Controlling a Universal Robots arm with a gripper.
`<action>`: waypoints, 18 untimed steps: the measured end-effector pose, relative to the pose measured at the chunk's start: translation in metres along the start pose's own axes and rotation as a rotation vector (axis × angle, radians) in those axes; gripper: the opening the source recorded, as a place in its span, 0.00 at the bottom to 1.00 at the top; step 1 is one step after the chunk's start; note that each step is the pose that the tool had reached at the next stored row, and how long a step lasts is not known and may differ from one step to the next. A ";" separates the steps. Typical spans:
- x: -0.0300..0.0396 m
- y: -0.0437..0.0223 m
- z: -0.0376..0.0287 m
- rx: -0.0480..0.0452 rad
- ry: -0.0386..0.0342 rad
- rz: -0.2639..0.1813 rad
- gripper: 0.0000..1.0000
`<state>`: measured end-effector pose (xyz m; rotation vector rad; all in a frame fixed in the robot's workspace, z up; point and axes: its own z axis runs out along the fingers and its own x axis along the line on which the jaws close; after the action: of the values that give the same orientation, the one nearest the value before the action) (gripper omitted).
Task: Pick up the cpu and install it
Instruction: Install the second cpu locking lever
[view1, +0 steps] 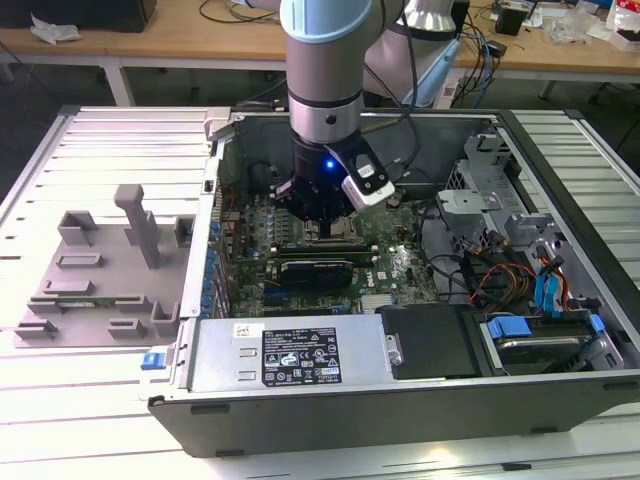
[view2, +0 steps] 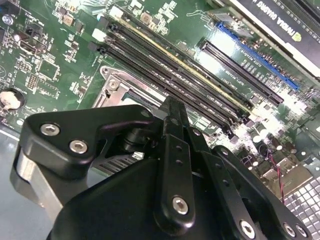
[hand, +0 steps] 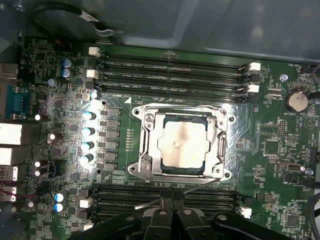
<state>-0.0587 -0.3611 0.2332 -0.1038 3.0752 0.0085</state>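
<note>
Arm w/ gripper (view1: 325, 215) hangs low over the board (hand: 60, 100) inside an open PC case (view1: 560, 140). The cpu (hand: 183, 148) lies flat in its socket (hand: 145, 145), apparently seated; the gripper is shut and points straight down. Case rests on a slatted metal table (view1: 90, 140); 1 grey holder (view1: 110, 270) beside it, cluttered benches behind.

Silvery square cpu (hand: 183, 147), flat inside the metal-framed socket (hand: 148, 150) of the board

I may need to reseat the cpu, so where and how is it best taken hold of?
Take the cpu by two opposite edges, coming straight down from above. It lies flat in the socket frame, top face bare; the metal frame closely borders its sides, so that likely rules out a sideways approach.
</note>
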 end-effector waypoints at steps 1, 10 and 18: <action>0.0001 0.0000 0.0001 0.0000 0.0000 0.000 0.11; 0.0007 0.0000 0.0023 -0.0006 -0.0002 0.000 0.11; 0.0008 -0.0001 0.0027 -0.0003 0.0000 0.000 0.11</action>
<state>-0.0593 -0.3612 0.2304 -0.1037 3.0752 0.0090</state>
